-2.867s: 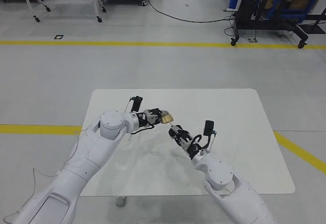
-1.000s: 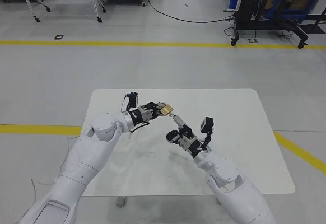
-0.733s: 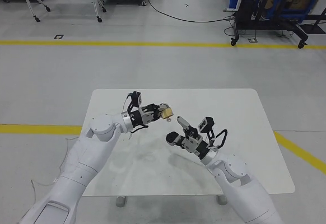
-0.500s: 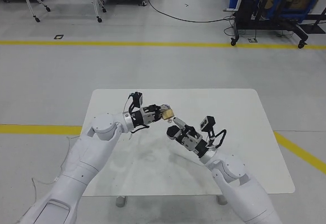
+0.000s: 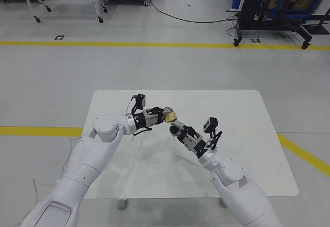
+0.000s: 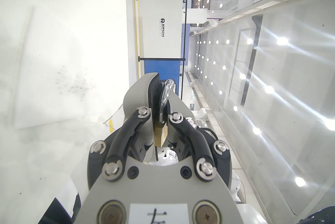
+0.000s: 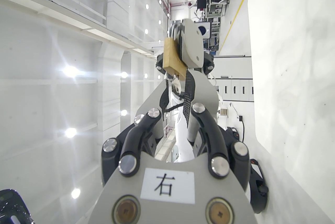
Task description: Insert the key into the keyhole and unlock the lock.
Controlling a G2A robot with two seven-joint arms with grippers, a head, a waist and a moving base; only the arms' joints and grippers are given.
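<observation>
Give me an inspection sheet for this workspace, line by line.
surface: white table with rounded corners.
job's things: brass lock in the left gripper; key between the right gripper's fingers, its tip at the lock's end; whether it is inserted cannot be told.
clutter: nothing seen.
grippers: left shut on lock, right closing on key, both raised above the table.
cables: black cable on the floor beyond the table.
surroundings: yellow floor lines; wheeled cart far off.

The key's head shows plainly between the right gripper's parted fingers, but there's no telling how deep its blade sits in the lock [image 7: 172, 59], and the shackle [image 6: 166, 90] is half hidden by the left gripper [image 6: 161, 98].
</observation>
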